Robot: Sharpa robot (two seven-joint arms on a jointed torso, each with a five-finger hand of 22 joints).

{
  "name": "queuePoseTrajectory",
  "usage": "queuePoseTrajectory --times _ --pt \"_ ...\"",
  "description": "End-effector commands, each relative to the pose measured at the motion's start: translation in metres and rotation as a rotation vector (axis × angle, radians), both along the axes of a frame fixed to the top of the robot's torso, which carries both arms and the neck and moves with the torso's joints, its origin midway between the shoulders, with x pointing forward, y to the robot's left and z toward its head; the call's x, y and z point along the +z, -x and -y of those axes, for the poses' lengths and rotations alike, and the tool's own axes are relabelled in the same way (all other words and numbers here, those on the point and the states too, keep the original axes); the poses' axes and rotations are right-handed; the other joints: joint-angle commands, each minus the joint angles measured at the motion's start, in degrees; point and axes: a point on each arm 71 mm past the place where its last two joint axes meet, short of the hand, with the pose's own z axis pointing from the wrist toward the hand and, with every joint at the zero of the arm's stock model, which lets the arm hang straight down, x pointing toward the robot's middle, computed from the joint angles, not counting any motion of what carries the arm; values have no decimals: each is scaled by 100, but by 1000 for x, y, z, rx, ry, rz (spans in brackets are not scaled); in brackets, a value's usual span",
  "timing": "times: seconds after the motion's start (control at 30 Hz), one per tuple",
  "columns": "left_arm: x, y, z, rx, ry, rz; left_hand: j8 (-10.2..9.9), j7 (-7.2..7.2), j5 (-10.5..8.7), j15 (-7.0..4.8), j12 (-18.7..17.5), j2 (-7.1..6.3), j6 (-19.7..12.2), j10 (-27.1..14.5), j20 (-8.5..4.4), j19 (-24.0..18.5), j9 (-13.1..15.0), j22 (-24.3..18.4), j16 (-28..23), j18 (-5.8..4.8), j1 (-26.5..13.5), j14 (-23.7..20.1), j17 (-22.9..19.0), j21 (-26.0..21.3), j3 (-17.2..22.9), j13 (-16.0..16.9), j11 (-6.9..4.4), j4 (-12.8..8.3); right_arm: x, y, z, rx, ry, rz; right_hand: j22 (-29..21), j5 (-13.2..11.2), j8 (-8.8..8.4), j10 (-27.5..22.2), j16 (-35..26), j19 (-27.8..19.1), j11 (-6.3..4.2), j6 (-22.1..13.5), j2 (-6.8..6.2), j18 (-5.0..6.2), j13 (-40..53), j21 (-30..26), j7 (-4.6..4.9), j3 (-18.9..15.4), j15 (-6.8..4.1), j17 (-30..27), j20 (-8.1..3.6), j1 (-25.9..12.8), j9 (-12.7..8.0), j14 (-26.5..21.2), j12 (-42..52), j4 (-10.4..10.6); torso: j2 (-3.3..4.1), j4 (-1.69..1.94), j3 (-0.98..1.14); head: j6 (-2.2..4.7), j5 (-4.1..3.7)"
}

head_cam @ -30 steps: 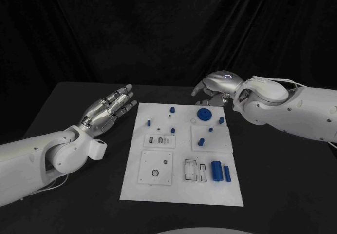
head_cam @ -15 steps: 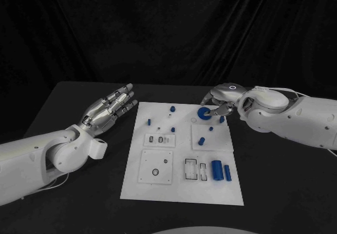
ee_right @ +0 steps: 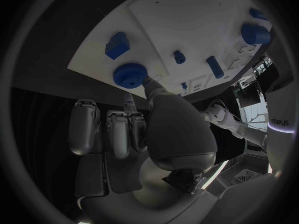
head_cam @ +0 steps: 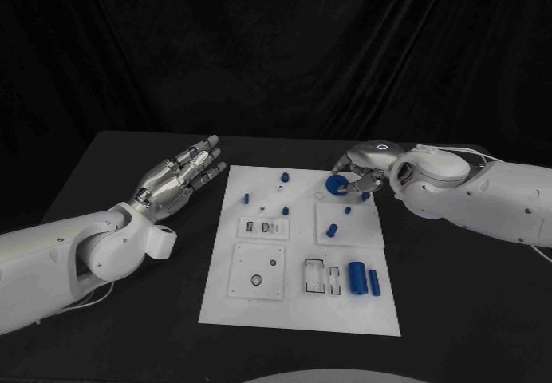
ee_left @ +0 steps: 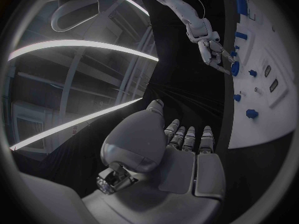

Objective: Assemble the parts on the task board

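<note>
Now the right hand [head_cam: 359,163] has dropped from above the task board [head_cam: 301,311] onto the blue gear [head_cam: 335,186], upper right, fingertips touching it; pickup looks imminent. Left hand [head_cam: 179,177] hovers, fingers spread.

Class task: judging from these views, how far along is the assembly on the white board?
Early stage. Nothing is clearly assembled yet. In hand: the right hand touches the blue gear at the task board's far end. Left: the blue cylinder lies loose; the left hand waits open beside the board.
</note>
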Motion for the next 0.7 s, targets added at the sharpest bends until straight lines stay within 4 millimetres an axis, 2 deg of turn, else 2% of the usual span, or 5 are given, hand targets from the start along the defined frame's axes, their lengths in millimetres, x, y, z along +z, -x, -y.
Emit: queuePoseTrajectory --times 0.03,0.27,0.43,0.7 --pt "2 1 2 -11 22 13 28 -18 29 33 -28 7 16 13 53 -4 6 -9 -21 103 57 -2 -9 -20 44 0 13 -5 -1 -1 2 -28 1 3 483 38 -36 588 15 -54 -45 -35 28 -75 1506 -50 -4 11 -28 1507 -13 8 -9 601 20 -16 -2 -6 -3 2 11" --pt "1 1 2 -13 21 11 28 -18 31 34 -29 6 15 12 54 -4 5 -9 -21 103 59 -2 -9 -20 46 -1 15 -6 -2 -1 3 -33 -1 7 411 46 -53 588 15 -123 -77 -174 44 -47 1506 -161 -52 18 -39 1507 -18 32 -50 601 20 -53 -5 -9 -6 7 11" --pt "1 1 3 -16 20 8 27 -17 35 36 -28 6 11 12 56 -4 5 -9 -21 103 63 -2 -9 -20 50 0 17 -8 -3 -2 4 -40 2 3 393 44 -50 588 15 -139 -81 -177 49 -41 1506 -184 -53 18 -40 1507 -20 30 -51 601 20 -53 -3 -11 -3 14 11" --pt "1 1 3 -18 20 6 27 -16 39 39 -29 5 10 11 59 -4 5 -9 -21 102 66 -2 -9 -20 53 -1 18 -10 -8 -3 6 -52 5 -1 385 15 25 588 15 -143 -46 -67 65 -40 1506 -216 14 9 -23 1507 -13 8 -24 601 20 -55 -6 -13 -5 8 14"
